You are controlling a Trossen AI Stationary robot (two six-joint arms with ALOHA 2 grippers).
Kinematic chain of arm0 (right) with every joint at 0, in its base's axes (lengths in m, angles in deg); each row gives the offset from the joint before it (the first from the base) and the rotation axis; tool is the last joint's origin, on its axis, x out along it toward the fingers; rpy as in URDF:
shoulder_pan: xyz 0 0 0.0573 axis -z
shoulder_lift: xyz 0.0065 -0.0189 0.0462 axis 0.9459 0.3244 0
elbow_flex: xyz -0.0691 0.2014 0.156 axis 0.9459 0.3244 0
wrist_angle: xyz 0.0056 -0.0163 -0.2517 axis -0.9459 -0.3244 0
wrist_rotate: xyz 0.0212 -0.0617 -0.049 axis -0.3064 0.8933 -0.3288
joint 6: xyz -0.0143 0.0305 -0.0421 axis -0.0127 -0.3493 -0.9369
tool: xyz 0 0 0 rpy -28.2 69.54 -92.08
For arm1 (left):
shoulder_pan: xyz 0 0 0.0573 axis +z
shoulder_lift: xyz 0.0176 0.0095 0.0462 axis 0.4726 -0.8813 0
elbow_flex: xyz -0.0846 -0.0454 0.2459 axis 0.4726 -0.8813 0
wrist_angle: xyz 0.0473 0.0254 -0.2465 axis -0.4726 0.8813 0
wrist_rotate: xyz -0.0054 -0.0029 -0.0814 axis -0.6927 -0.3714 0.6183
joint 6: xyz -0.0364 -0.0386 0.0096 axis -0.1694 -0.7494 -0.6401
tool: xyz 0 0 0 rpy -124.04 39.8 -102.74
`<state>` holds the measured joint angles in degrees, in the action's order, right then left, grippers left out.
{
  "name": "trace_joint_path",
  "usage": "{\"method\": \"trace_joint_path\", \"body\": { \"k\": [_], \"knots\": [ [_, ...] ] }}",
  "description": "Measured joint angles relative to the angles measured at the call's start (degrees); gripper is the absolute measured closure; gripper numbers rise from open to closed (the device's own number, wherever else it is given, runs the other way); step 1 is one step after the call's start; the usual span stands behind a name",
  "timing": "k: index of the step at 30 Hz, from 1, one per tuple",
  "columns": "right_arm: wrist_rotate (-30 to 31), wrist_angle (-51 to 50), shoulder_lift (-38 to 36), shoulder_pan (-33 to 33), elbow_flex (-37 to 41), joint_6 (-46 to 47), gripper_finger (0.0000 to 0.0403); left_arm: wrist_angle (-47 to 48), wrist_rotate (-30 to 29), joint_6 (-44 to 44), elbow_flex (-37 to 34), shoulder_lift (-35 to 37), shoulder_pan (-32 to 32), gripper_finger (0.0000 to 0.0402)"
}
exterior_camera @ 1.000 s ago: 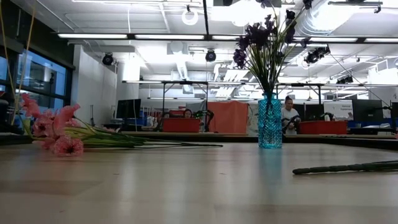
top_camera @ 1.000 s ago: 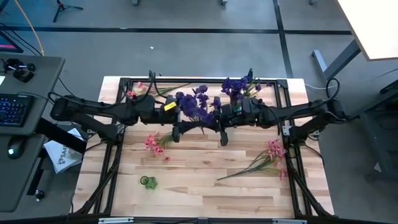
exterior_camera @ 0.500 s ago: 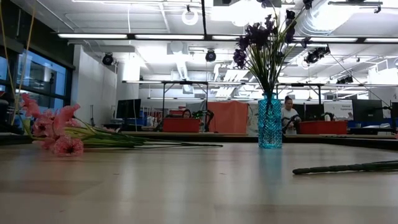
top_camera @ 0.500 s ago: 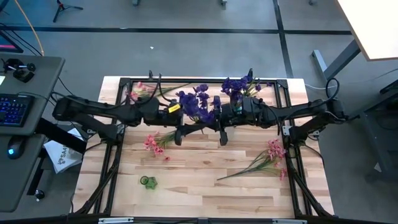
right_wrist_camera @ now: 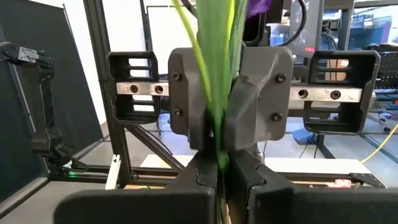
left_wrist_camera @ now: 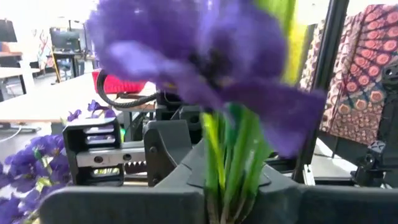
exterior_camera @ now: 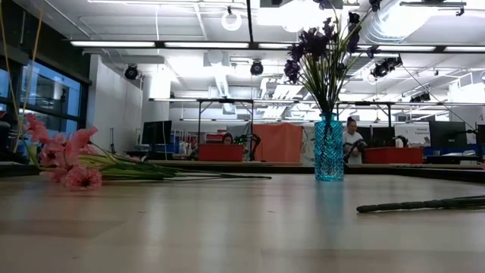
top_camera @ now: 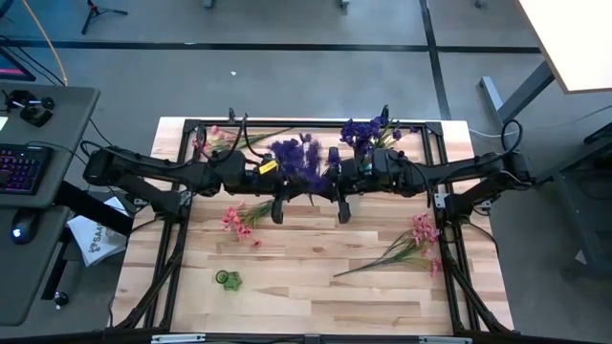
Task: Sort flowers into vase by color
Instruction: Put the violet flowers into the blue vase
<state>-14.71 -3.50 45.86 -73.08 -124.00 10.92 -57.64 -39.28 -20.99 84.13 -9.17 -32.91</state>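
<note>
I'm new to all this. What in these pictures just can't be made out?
- High view: where the purple sprig is gripped; both arms cover the stem.
- Left wrist view: the table; a blurred blossom fills the frame.
- Low view: neither arm shows.
- High view: the small green thing is too small to identify.

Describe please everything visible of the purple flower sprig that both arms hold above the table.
The purple flower sprig hangs above the table between the two arms. It has dark purple blossoms and thin green stems that look like plastic. The left pincer is shut on the stems just under a large blossom; the right pincer is also shut on the green stems.
</note>
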Motion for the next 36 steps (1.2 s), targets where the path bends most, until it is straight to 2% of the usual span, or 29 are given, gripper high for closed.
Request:
{"method": "trace_joint_path", "body": {
  "k": [11,15,18,20,24,29,32,36],
  "knots": [
    [0.09,0.32,0.00,-0.01,0.00,0.32,0.0402,-0.29,0.32,1.94,0.00,-0.02,0.09,0.0398],
    [1.36,0.34,0.00,0.19,0.01,5.39,0.0392,-0.31,0.35,1.68,0.00,-0.02,0.56,0.0400],
    [1.50,0.16,0.00,0.49,0.02,8.28,0.0354,0.93,0.65,1.81,0.00,0.47,1.33,0.0401],
    [2.26,-1.13,-0.26,0.66,0.02,9.03,0.0316,4.98,0.00,2.75,0.00,2.02,2.29,0.0401],
    [6.20,-6.99,-4.21,0.99,0.04,4.36,0.0238,13.19,-2.68,5.48,0.00,7.61,4.48,0.0401],
    [10.60,-10.61,-9.77,1.78,0.04,1.10,0.0167,15.62,-4.20,7.95,-1.18,14.38,7.40,0.0401],
    [11.01,-11.61,-13.76,2.10,0.04,1.75,0.0148,10.04,-4.90,6.64,-6.01,16.96,9.00,0.0401],
    [13.48,-14.60,-18.52,1.39,0.03,1.95,0.0144,-12.14,-3.90,-0.94,-17.99,15.60,11.01,0.0401]
  ]
}}
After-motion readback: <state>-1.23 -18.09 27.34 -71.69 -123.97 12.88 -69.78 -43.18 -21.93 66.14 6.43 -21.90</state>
